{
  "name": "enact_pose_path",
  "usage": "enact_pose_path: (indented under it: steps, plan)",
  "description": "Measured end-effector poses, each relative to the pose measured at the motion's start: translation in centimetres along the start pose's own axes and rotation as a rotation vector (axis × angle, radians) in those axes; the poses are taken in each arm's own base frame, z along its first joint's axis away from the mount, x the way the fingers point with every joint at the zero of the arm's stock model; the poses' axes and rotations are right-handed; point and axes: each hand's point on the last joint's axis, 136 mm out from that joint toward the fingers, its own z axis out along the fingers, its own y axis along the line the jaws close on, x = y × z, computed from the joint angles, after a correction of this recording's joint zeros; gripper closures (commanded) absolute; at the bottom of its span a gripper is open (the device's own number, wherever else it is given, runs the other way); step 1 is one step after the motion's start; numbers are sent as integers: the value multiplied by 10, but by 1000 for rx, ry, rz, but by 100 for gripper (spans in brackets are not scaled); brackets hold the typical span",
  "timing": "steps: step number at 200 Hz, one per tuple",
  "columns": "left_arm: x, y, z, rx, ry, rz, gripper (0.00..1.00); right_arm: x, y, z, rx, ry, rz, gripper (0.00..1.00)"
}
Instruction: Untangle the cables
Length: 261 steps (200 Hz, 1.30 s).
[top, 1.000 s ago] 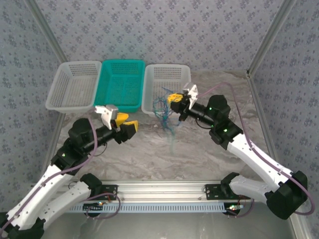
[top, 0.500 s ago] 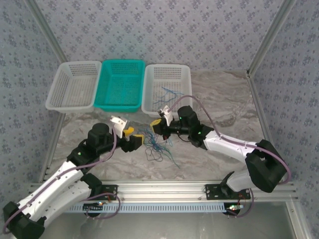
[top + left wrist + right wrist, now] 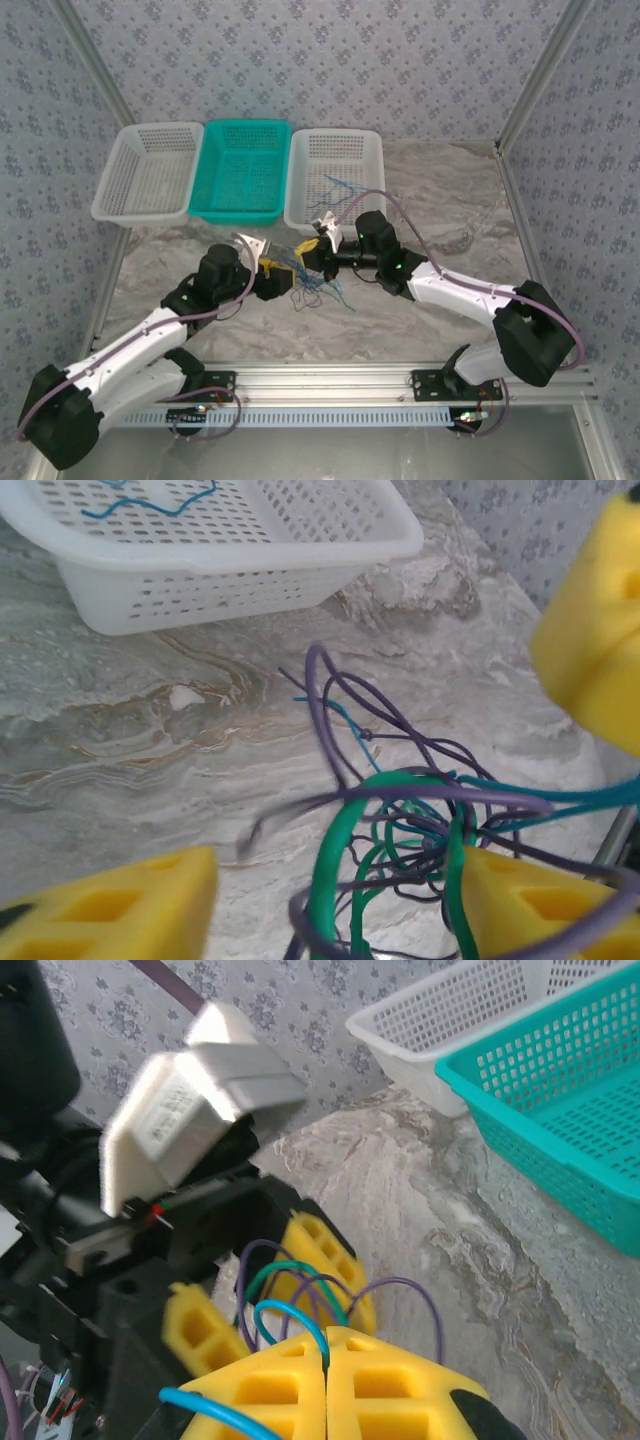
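Grey-blue floral-patterned walls are standing beyond and either side of the jaws. A grey marbled tabletop is spreading beneath them under even light, slanted aluminium corner posts rising behind.

Marbled table, row of baskets, tangled cables

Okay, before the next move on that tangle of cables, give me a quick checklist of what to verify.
1. Right gripper holding the cables: ok, jaws shut on a blue-green strand.
2. Left gripper placed at the tangle: ok, jaws open with loops between them.
3. Only one strand between the left jaws: not ok, green and purple loops both sit there.
4. Tangle clear of the white basket: ok, it hangs above the table in front of it.
5. Room between the two grippers: cannot tell whether they touch; they are very close.
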Motion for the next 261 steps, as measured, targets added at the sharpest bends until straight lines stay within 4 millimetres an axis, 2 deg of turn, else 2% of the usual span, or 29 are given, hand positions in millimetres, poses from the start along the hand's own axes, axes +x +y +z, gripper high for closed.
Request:
enact_pose_path:
  steps: [11,42,80,99,118,144,182,200,229,261]
  plan:
    - [-1,-1,4,10,0,-9,61,-2,0,0,-1,-8,-3,100]
    - [-4,-6,11,50,-9,-31,100,-6,1,0,1,-23,-7,100]
    - [-8,-8,9,55,-31,-23,100,-13,-2,-4,22,-45,-2,100]
    - [-12,-3,3,16,-57,-23,100,-21,-10,-13,67,-85,8,100]
    - [-13,12,-3,-71,-73,-37,100,-26,-24,-35,157,-137,19,100]
    - [-8,41,-9,-211,-65,-91,100,-21,-48,-71,301,-193,54,100]
    - [-6,71,-18,-331,-73,-184,100,-20,-84,-120,491,-276,122,100]
    - [-4,86,-25,-391,-79,-227,100,-22,-94,-138,559,-316,145,100]
    - [10,114,-43,-520,-76,-294,100,-37,-105,-168,657,-405,157,100]
    - [20,127,-59,-586,-88,-338,100,-32,-112,-188,710,-447,191,100]
